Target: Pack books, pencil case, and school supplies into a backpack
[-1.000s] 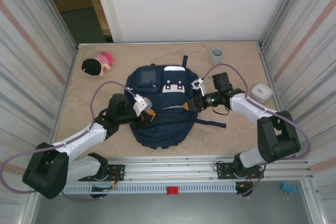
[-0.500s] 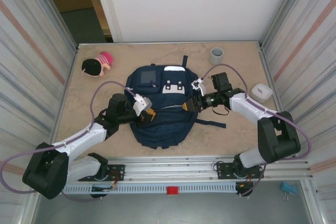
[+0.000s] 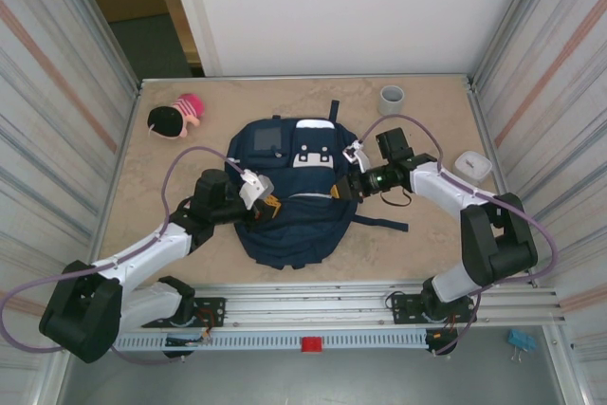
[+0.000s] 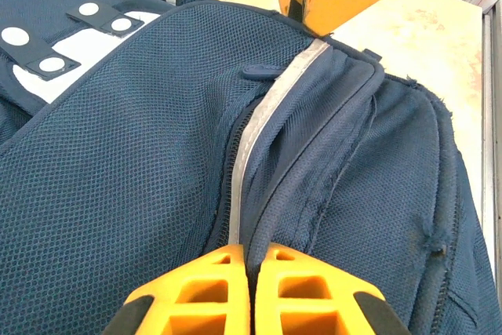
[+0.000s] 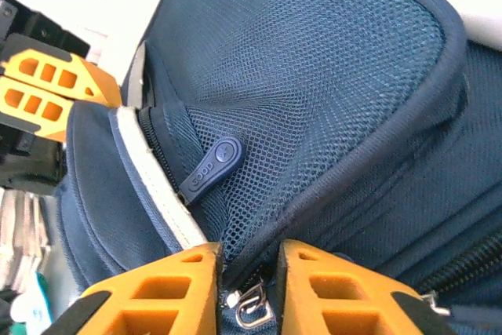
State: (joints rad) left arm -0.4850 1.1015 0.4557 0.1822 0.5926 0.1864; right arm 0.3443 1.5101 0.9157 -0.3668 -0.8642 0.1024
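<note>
My left tool (image 4: 249, 260) is clenched at the bottom of the left wrist frame. It is pinching the seam of the navy-blue fabric backpack (image 3: 285, 230) where the pale reflective stripe (image 4: 271, 103) runs into my fingers. The backpack lies flat in the middle of the counter (image 3: 190, 154), between my two arms.

Across the seam, my right tool (image 5: 249, 256) has its jaws drawn narrow around a fold of mesh, just above a small metal zip ring (image 5: 249, 310). Whether they actually bite, I cannot tell. A navy rubber zip tab (image 5: 210, 166) hangs free just beyond them.

I judge the step in hand is working the main zip. The left holds the fabric taut, and the right must next catch a pull squarely and run it along the teeth.

Farther off stand a rounded white box (image 3: 472, 166) at centre right and a grey cup (image 3: 391, 99) at upper right.
</note>
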